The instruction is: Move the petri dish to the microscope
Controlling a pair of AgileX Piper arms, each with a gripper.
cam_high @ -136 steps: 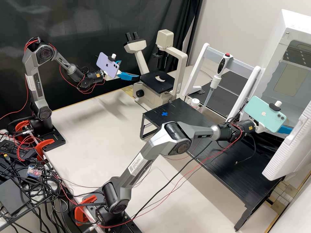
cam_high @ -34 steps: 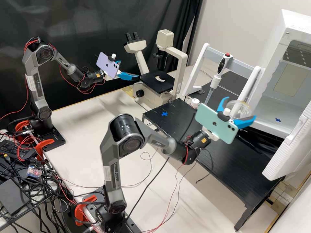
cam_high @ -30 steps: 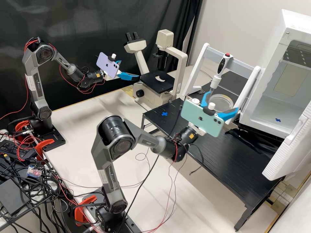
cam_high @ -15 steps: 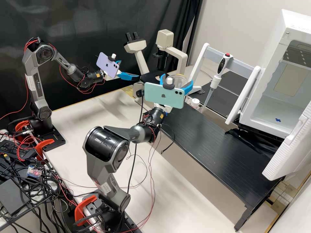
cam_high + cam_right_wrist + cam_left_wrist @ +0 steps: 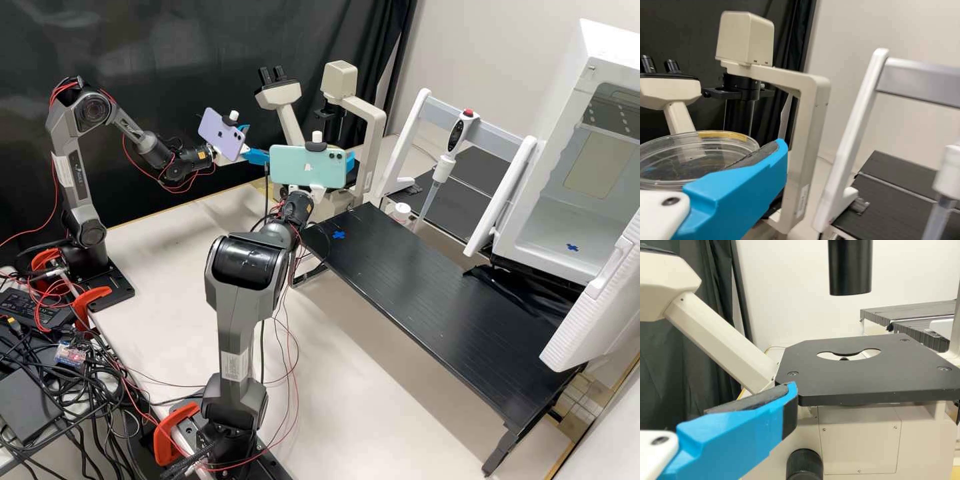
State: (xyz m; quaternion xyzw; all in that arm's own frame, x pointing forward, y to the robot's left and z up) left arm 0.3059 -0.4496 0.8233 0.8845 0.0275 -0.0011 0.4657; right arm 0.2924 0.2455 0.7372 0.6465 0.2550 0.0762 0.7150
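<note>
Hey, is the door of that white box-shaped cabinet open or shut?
Open. The white ribbed door stands swung out from the white cabinet, and the blue cross-shaped mark inside shows.

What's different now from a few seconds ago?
The right gripper has swung from the white incubator to the microscope, in the robot's left direction. It brought out the petri dish and still holds it. The left gripper, microscope and incubator stayed put.
</note>
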